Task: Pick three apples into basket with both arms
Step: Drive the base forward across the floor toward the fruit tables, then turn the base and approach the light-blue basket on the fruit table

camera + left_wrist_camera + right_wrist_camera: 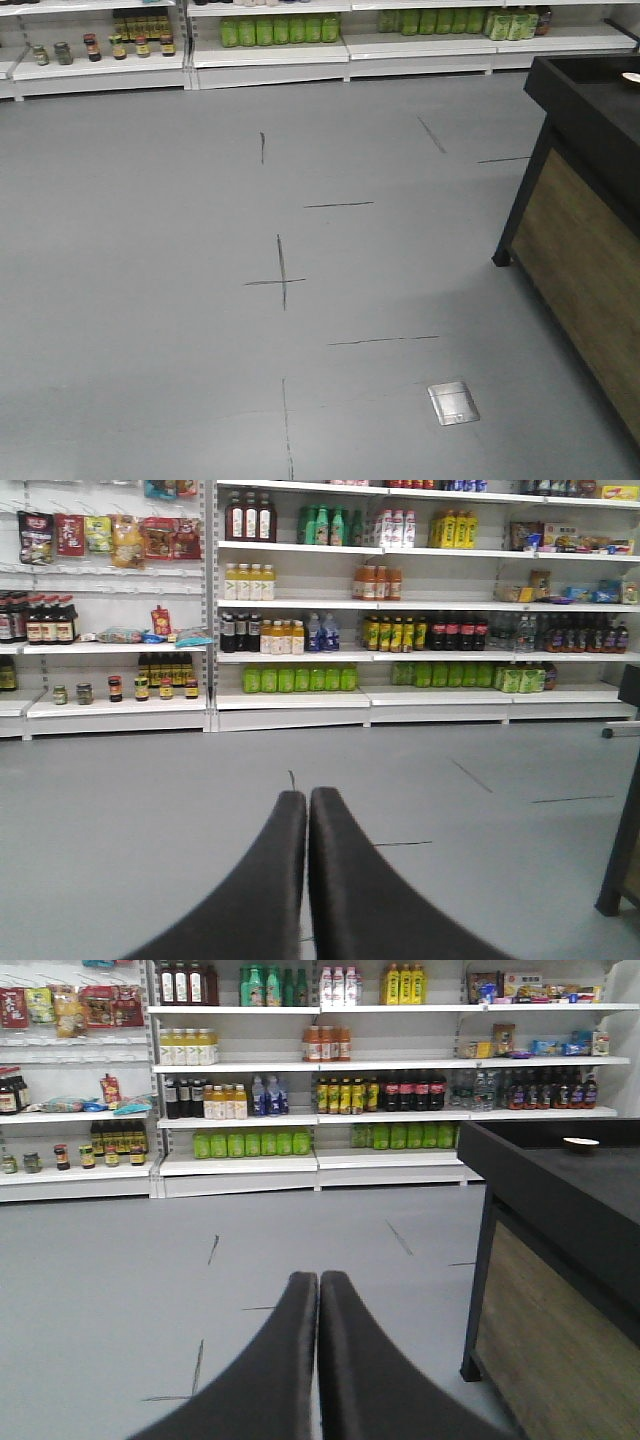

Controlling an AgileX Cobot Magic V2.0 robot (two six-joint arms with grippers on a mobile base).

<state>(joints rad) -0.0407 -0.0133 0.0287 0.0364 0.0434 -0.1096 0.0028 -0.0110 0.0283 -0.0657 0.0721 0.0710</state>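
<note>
No apples and no basket show in any view. My left gripper (pixel 307 796) is shut, its two black fingers pressed together with nothing between them, pointing over bare grey floor toward the shop shelves. My right gripper (pixel 318 1278) is shut as well and holds nothing; it points the same way, with a dark counter to its right. Neither arm appears in the front view.
A black-topped counter with wood-panelled sides (pixel 585 230) (pixel 560 1260) stands at the right; a small pale dish (pixel 580 1144) lies on it. Stocked shelves of bottles and jars (pixel 400 630) line the far wall. The grey floor (pixel 250 300) has thin dark marks and a metal floor plate (pixel 453 402).
</note>
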